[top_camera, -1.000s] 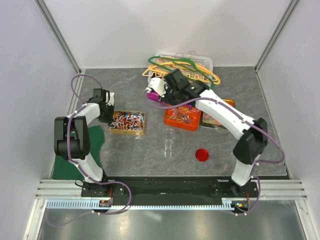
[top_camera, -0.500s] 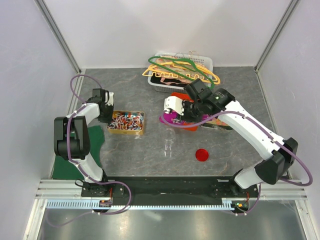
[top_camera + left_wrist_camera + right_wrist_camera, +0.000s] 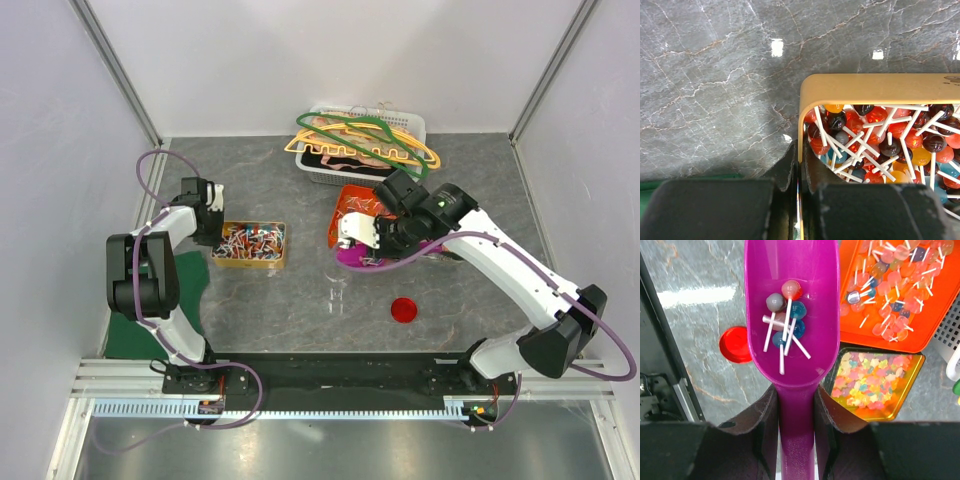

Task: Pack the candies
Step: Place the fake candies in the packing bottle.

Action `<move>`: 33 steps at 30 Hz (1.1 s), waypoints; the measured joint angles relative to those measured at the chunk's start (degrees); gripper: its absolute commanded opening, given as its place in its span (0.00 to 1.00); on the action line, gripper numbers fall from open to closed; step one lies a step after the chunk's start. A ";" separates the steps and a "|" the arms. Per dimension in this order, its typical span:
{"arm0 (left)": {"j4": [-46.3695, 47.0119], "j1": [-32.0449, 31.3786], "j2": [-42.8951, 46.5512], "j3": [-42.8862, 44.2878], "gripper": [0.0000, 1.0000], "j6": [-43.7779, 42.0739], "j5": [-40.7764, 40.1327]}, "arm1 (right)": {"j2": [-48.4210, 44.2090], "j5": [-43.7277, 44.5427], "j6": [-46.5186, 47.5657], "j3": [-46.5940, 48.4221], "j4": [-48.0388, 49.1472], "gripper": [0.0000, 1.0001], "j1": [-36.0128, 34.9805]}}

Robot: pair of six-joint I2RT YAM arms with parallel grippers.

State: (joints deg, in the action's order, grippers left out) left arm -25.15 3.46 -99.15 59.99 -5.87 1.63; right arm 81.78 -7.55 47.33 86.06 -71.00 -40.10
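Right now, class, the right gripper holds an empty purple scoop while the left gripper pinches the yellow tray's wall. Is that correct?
Not empty: the right wrist view shows the purple scoop carrying several lollipops. The right gripper does hold it, and the left gripper does pinch the yellow tray.

The left claw (image 3: 212, 222) sat against the left end wall of a tan box (image 3: 250, 263). The candies (image 3: 252, 240) lay in that box, a red, blue and white heap just to the claw's right. A green cloth (image 3: 190, 285) lay below that claw, toward the arm bases. The right claw (image 3: 362, 238) gripped a magenta scoop (image 3: 349, 257), which stuck out on its lower left side. An orange tray (image 3: 347, 197) lay just beyond this claw. A white basket (image 3: 411, 123) piled with hangers (image 3: 360, 145) sat farther beyond it. A clear jar (image 3: 338, 292) stood just below the scoop. A red lid (image 3: 404, 310) lay below the right claw and slightly to its right.
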 measured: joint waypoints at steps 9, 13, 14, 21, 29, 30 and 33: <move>0.00 0.35 0.00 0.00 0.02 0.00 0.00 | 0.48 5.07 0.02 -0.94 -1.29 0.00 -5.14; 0.00 0.48 0.00 0.00 0.02 0.00 0.02 | 1.46 6.84 -0.02 -0.94 -1.95 0.00 -6.01; 0.00 0.48 0.00 0.00 0.02 0.00 0.02 | 1.66 7.41 -0.02 -0.94 -2.03 0.00 -6.05; 0.00 0.59 0.00 -0.02 0.02 0.00 0.04 | 1.99 10.12 -0.13 -0.94 -2.29 0.00 -6.05; 0.00 0.59 0.00 -0.02 0.02 0.00 0.07 | 2.80 12.17 -0.13 -0.13 -2.43 0.00 -6.16; 0.00 0.59 0.00 -0.02 0.02 0.00 0.07 | 3.08 12.50 -0.11 0.31 -2.58 0.00 -6.29; 0.00 0.61 0.00 -0.02 0.02 0.00 0.07 | 3.74 13.53 -0.13 1.31 -2.97 0.00 -7.02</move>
State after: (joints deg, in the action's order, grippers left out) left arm -25.15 4.08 -99.15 59.96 -5.87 1.69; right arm 85.52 5.98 47.20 87.37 -73.97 -47.11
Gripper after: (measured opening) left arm 0.034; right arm 0.355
